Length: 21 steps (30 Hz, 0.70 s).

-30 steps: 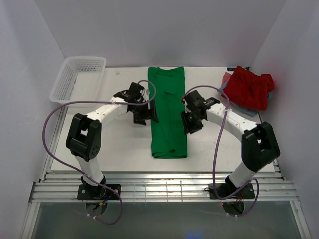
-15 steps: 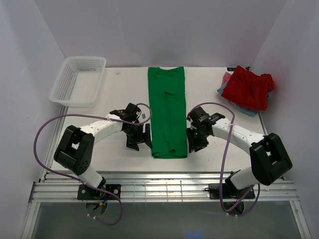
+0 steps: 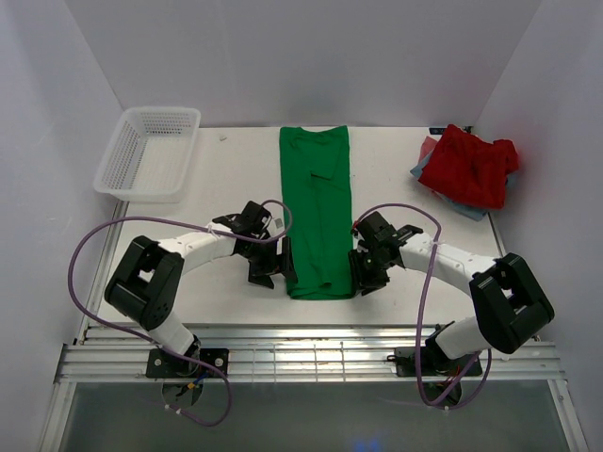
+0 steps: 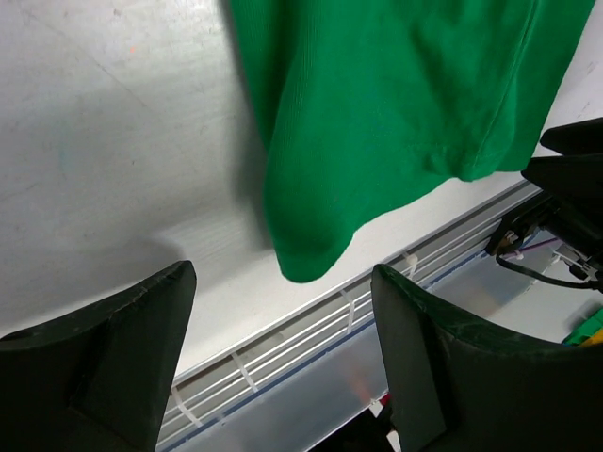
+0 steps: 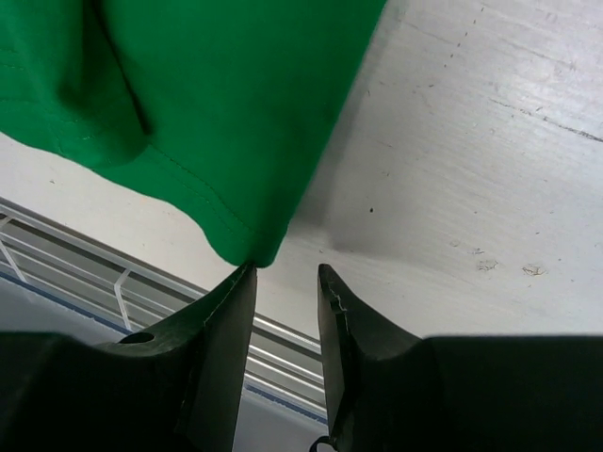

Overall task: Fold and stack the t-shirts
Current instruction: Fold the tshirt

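A bright green t-shirt (image 3: 317, 207), folded into a long narrow strip, lies down the middle of the table. My left gripper (image 3: 279, 273) is open beside its near left corner; in the left wrist view that corner (image 4: 311, 254) lies just ahead of the wide-apart jaws. My right gripper (image 3: 364, 275) is open at the near right corner; in the right wrist view that corner (image 5: 247, 247) touches the left fingertip (image 5: 243, 282), with a narrow gap between the jaws. A red t-shirt (image 3: 469, 165) lies crumpled at the back right on a blue-grey one (image 3: 421, 162).
A white plastic mesh basket (image 3: 149, 151) stands at the back left. The table's front edge with metal rails (image 3: 301, 353) runs just in front of both grippers. White walls close in the back and both sides.
Both grippers have moved from the shirt's middle down to its near corners and closed in against its edges. The green shirt has not moved.
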Each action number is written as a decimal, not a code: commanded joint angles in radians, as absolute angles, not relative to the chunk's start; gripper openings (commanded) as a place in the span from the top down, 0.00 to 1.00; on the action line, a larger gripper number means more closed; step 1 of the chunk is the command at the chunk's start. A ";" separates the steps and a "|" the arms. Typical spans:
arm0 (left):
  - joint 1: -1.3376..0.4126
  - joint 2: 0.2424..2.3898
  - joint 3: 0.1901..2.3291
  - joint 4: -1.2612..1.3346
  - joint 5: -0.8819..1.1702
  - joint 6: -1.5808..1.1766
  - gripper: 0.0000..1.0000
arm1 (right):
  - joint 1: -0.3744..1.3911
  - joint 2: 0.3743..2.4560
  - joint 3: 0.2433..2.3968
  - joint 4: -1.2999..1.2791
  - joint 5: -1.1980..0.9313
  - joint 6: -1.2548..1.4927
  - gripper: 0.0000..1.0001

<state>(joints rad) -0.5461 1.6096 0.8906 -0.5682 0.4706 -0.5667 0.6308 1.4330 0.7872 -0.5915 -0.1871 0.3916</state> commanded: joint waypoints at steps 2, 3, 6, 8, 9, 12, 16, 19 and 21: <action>-0.552 1.623 0.890 -0.494 0.495 -0.586 0.14 | 0.637 1.433 0.833 -0.557 -0.186 0.403 0.61; -0.552 1.631 0.891 -0.485 0.495 -0.591 0.14 | 0.637 1.442 0.842 -0.557 -0.186 0.400 0.61; -0.555 1.647 0.893 -0.476 0.502 -0.598 0.14 | 0.637 1.465 0.868 -0.551 -0.187 0.403 0.61; -0.557 1.666 0.897 -0.476 0.506 -0.598 0.14 | 0.637 1.476 0.873 -0.543 -0.181 0.405 0.61; -0.558 1.670 0.899 -0.476 0.509 -0.595 0.14 | 0.637 1.479 0.874 -0.543 -0.178 0.408 0.61; -0.560 1.684 0.911 -0.479 0.512 -0.589 0.12 | 0.637 1.483 0.882 -0.542 -0.176 0.410 0.59; -0.560 1.706 0.917 -0.477 0.515 -0.581 0.12 | 0.637 1.511 0.870 -0.528 -0.192 0.411 0.54; -0.561 1.732 0.926 -0.479 0.526 -0.574 0.11 | 0.638 1.520 0.850 -0.517 -0.202 0.414 0.54; -0.563 1.746 0.930 -0.480 0.528 -0.569 0.11 | 0.638 1.516 0.836 -0.509 -0.202 0.417 0.54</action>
